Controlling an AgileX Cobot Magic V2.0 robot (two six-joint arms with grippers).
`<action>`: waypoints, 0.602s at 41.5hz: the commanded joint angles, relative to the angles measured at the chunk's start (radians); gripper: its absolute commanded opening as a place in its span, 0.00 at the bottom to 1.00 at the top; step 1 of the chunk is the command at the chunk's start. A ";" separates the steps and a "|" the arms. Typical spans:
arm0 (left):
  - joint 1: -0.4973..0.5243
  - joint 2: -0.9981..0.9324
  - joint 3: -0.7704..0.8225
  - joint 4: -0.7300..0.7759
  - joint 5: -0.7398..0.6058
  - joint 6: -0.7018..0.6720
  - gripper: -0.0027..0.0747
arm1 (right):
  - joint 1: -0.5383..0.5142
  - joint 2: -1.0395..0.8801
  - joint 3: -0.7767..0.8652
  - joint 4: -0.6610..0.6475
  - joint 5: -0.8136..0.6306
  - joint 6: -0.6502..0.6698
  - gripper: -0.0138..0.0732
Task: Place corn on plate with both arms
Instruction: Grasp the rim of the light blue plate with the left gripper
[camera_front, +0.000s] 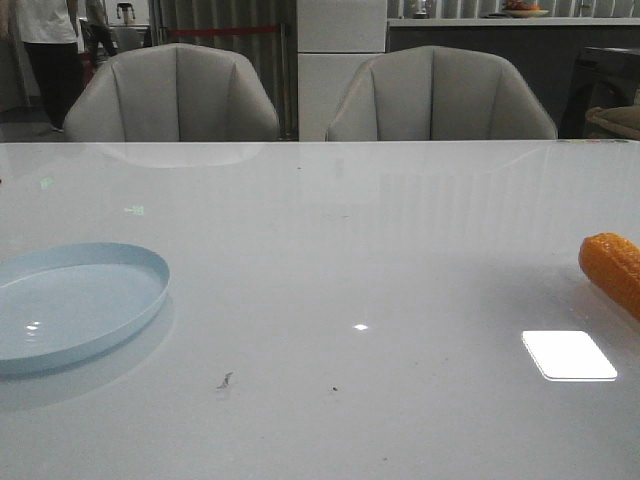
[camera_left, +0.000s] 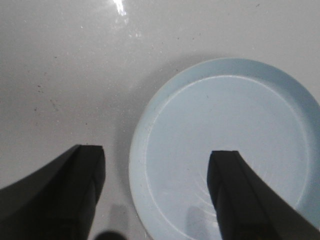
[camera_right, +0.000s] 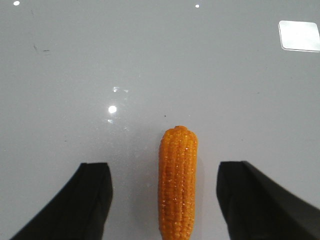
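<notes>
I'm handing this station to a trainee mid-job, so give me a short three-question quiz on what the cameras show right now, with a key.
1. True or false: the glossy orange corn cob already rests on the round pale blue plate.
2. Multiple choice: in the right wrist view, the corn lies (A) between the open black fingers of the right gripper, touching neither, (B) clamped by both fingers, (C) outside the fingers.
3. Fill in: in the front view, the plate sits at the table's ____ edge, the corn at the opposite edge.

Key: 1 false, the plate is empty and the corn is on the glossy white table; 2 A; 3 left.
</notes>
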 joint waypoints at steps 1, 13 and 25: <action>0.000 0.032 -0.089 -0.015 0.041 -0.001 0.68 | -0.005 -0.015 -0.036 0.005 -0.045 0.000 0.79; 0.000 0.178 -0.140 0.009 0.092 -0.001 0.68 | -0.005 -0.015 -0.036 0.005 -0.016 0.000 0.79; 0.000 0.230 -0.140 0.013 0.090 -0.001 0.68 | -0.005 -0.015 -0.036 0.005 -0.016 0.000 0.79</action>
